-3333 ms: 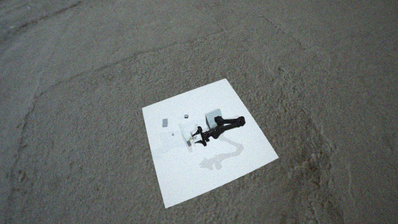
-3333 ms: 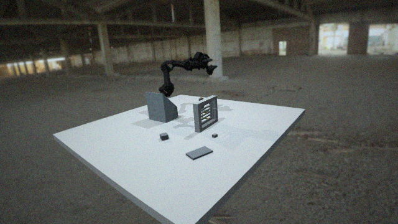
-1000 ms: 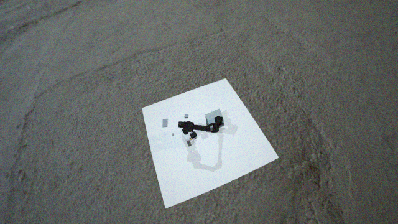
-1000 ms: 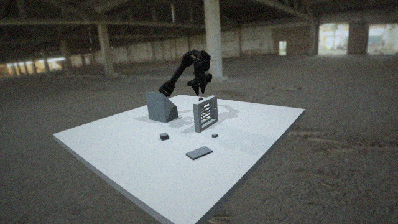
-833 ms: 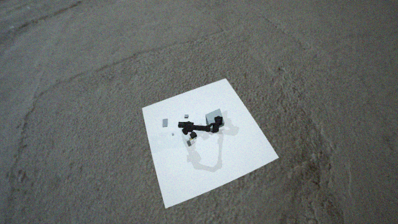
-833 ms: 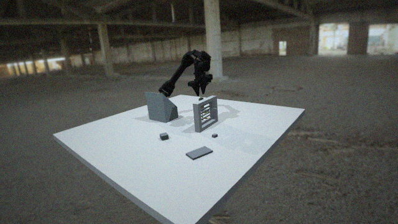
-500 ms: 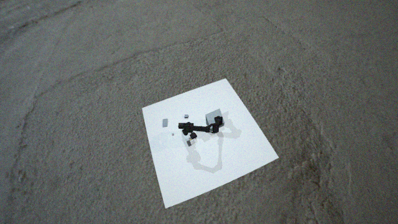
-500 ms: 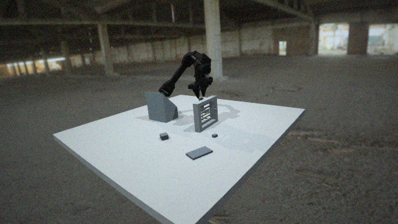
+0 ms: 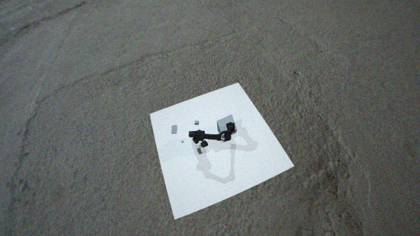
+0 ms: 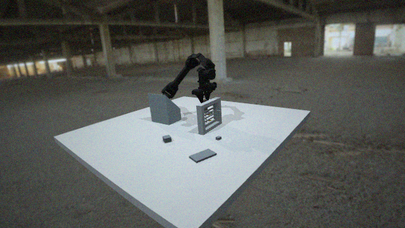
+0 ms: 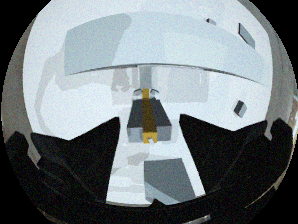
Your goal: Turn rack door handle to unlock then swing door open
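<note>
A white table (image 9: 210,190) (image 10: 158,187) (image 11: 47,45) carries a flat grey slab (image 9: 174,129) (image 10: 202,155) (image 11: 246,35) and two small grey blocks.
</note>
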`<state>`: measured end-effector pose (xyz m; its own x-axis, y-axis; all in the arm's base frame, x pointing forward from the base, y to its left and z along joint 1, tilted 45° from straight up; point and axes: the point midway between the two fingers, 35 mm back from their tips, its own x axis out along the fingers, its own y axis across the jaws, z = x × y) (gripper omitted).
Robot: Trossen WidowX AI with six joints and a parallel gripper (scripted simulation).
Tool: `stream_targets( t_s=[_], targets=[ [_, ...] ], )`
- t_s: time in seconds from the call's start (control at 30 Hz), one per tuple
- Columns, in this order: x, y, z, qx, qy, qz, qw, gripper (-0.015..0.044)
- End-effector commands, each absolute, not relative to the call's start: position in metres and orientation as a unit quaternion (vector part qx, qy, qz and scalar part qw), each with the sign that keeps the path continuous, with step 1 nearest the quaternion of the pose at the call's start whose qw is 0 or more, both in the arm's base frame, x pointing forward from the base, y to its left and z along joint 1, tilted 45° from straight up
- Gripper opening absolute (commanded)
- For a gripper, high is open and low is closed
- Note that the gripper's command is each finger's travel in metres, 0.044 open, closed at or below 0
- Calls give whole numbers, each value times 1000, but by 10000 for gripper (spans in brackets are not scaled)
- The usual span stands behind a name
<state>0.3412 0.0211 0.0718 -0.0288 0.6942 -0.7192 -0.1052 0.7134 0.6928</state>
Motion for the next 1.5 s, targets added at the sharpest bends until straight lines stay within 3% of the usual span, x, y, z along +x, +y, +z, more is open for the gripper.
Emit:
stream_targets(
  t_s=[0.0, 0.43, 0.67, 1.1, 1.47],
  targets=[
    [340, 26, 68, 230, 649, 303, 658, 281],
    [338, 39, 55, 231, 650, 304, 657, 281],
    [338, 39, 55, 231, 650, 304, 657, 98],
    [338, 39, 55, 231, 650, 304, 657, 11],
    [338, 39, 55, 124, 593, 403, 686, 9]
  ],
)
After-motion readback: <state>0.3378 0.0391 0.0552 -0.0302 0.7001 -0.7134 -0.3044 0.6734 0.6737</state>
